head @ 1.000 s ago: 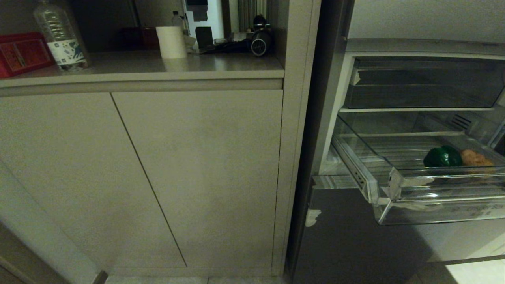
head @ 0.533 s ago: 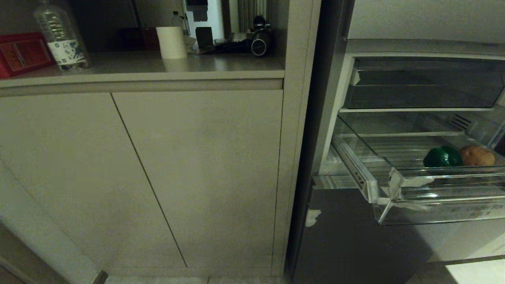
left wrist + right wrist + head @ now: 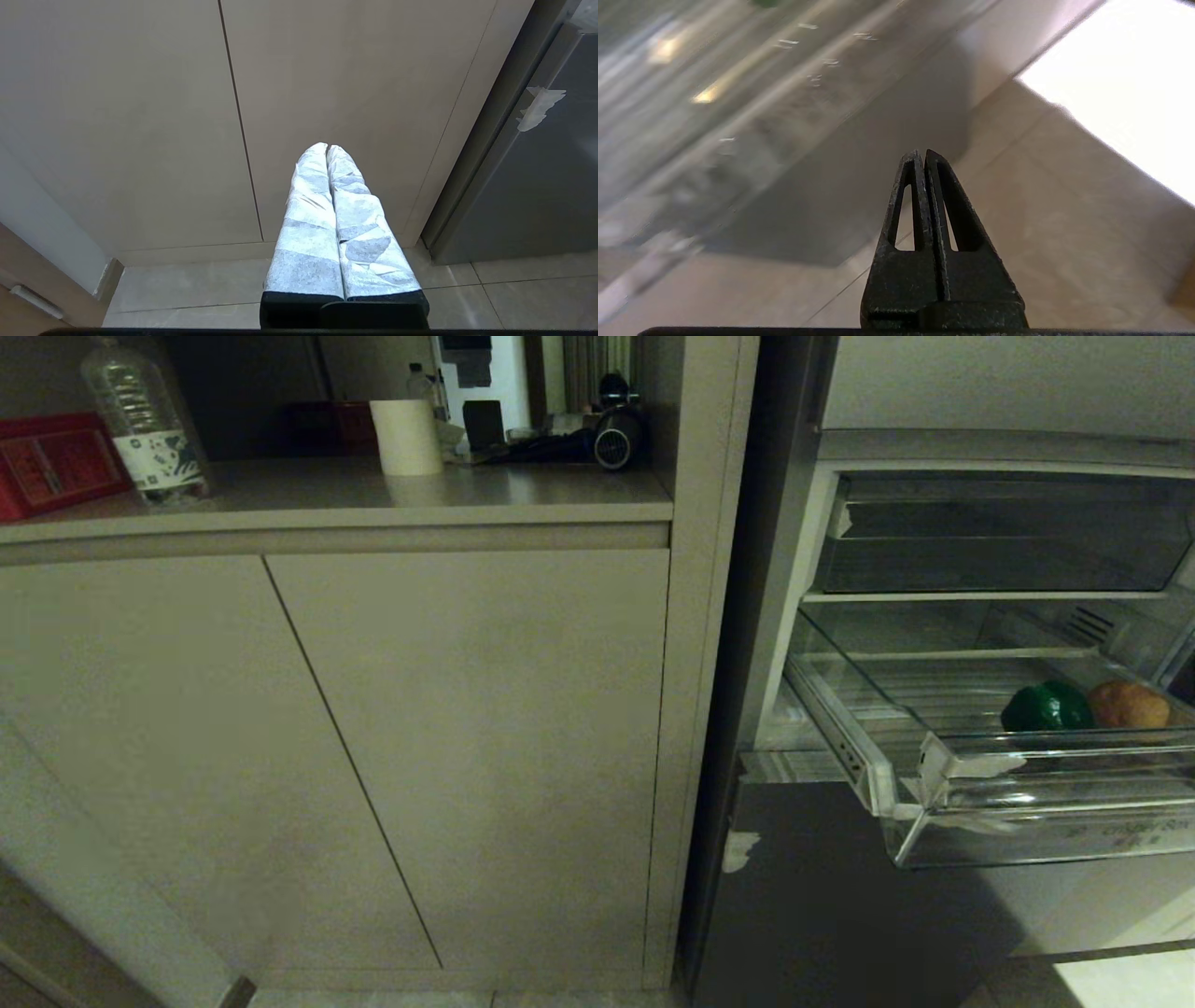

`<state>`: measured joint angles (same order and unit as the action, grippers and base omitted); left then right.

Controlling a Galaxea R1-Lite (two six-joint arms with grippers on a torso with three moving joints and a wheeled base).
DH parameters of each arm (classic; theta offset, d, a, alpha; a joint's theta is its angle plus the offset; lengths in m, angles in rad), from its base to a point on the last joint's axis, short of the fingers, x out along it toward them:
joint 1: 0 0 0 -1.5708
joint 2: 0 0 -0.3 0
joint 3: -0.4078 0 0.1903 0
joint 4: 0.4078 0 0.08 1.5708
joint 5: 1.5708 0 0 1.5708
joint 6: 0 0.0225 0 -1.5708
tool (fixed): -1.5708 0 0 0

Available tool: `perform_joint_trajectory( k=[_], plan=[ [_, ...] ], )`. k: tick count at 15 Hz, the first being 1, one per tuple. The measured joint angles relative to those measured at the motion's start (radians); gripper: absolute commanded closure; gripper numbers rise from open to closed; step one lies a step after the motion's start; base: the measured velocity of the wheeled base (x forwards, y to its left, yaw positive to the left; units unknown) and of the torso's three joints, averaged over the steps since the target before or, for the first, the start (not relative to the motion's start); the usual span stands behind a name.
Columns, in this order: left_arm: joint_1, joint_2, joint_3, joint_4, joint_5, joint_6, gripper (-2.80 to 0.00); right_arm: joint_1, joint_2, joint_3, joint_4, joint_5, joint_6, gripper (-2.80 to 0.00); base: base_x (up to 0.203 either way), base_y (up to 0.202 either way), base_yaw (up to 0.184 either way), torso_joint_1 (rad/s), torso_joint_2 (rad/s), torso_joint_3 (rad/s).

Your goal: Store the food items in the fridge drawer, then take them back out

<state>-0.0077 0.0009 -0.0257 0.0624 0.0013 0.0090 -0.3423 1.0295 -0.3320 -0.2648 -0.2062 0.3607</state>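
Note:
The fridge drawer [image 3: 934,761], clear plastic with white tape on its front corner, stands pulled out at the right of the head view. Inside it lie a round orange-brown food item [image 3: 1128,705] and, touching it on the left, a green one [image 3: 1046,707]. Neither arm shows in the head view. My right gripper [image 3: 922,153] is shut and empty, pointing at the floor tiles, with the drawer [image 3: 738,93] passing as a blur beside it. My left gripper [image 3: 327,147], its fingers wrapped in white tape, is shut and empty and hangs parked before the cabinet doors.
A darker smoky bin [image 3: 999,546] sits on the shelf above the drawer. Beige cabinet doors [image 3: 467,737] fill the left, under a counter with a water bottle [image 3: 140,420], red box [image 3: 51,462] and paper roll [image 3: 404,436]. A grey lower fridge front [image 3: 840,896] is below the drawer.
The orange-brown item, blurred a second ago, has shifted slightly and come to rest next to the green one. Everything else in the head view is unchanged.

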Motion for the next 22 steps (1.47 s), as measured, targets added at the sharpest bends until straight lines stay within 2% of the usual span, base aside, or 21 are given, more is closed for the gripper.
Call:
perform_joint_trajectory(
  k=[4, 6, 13, 17, 19, 22],
  plan=[
    [0.000, 0.000, 0.000, 0.000, 0.000, 0.000, 0.00, 0.004, 0.151, -0.118, -0.006, 0.140, 0.000, 0.00, 0.000, 0.000, 0.000, 0.000, 0.00, 0.000],
    [0.000, 0.000, 0.001, 0.000, 0.000, 0.000, 0.00, 0.017, 0.236, -0.196, -0.030, 0.166, 0.001, 0.00, 0.000, 0.000, 0.000, 0.000, 0.00, 0.000],
    [0.000, 0.000, 0.000, 0.000, 0.000, 0.000, 0.00, 0.124, 0.593, -0.393, -0.320, 0.173, -0.009, 0.00, 0.000, 0.000, 0.000, 0.000, 0.00, 0.000],
    [0.000, 0.000, 0.000, 0.000, 0.000, 0.000, 0.00, 0.192, 0.825, -0.574, -0.497, 0.174, -0.009, 0.00, 0.000, 0.000, 0.000, 0.000, 0.00, 0.000],
    [0.000, 0.000, 0.000, 0.000, 0.000, 0.000, 0.00, 0.214, 0.898, -0.640, -0.535, 0.172, -0.003, 0.00, 0.000, 0.000, 0.000, 0.000, 0.00, 0.000],
    [0.000, 0.000, 0.000, 0.000, 0.000, 0.000, 0.00, 0.224, 0.947, -0.670, -0.568, 0.171, 0.005, 0.00, 0.000, 0.000, 0.000, 0.000, 0.00, 0.000]
  ],
)
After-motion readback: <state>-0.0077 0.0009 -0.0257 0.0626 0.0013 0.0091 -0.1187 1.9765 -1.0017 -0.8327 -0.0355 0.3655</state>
